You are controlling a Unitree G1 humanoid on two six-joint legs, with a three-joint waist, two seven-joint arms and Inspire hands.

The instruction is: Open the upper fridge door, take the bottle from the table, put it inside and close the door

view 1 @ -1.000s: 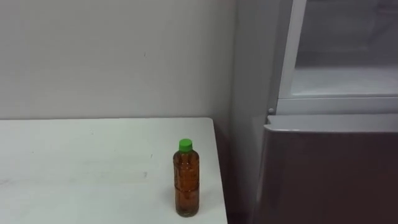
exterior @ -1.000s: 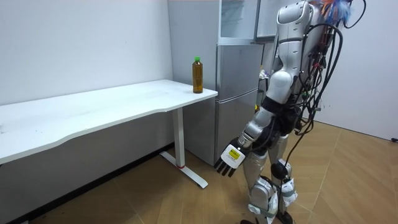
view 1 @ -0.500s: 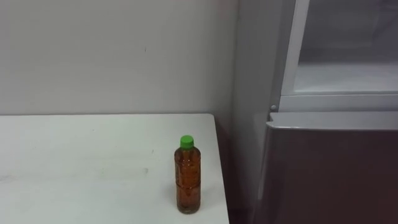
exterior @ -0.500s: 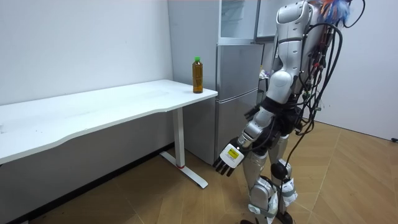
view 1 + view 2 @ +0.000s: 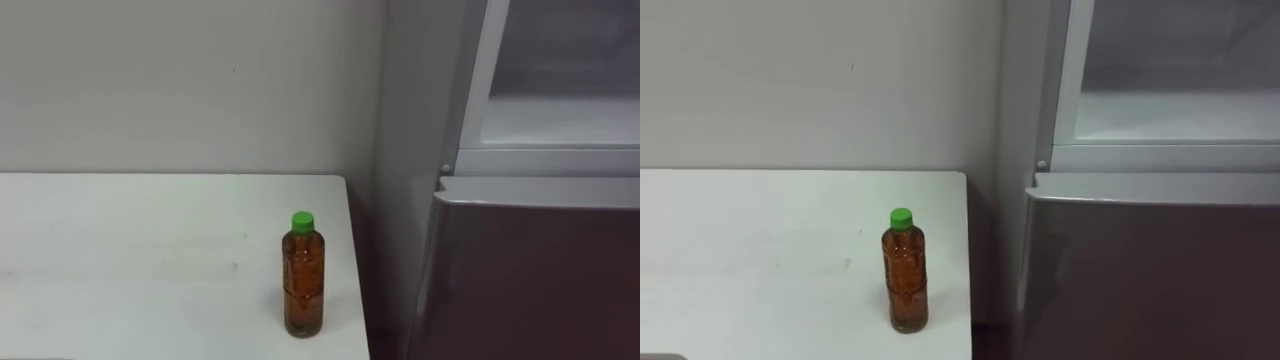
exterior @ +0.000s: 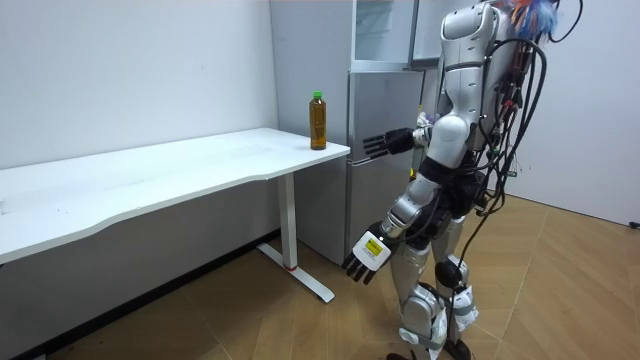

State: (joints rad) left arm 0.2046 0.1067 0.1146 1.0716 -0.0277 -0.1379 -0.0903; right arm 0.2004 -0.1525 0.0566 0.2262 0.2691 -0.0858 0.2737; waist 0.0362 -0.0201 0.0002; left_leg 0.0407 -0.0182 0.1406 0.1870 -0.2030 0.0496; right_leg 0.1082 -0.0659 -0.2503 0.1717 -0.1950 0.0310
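Upper fridge compartment (image 5: 565, 120) cut off at the view's top and right edges.

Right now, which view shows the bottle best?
Left eye view: the bottle stands close, whole and upright. The right eye view matches; the room view shows it distant on the table.

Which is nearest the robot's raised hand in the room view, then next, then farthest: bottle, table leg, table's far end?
1. Bottle, standing just ahead of the right hand.
2. Table leg, lower down, under the bottle's end.
3. Table's far end, at the room view's left.
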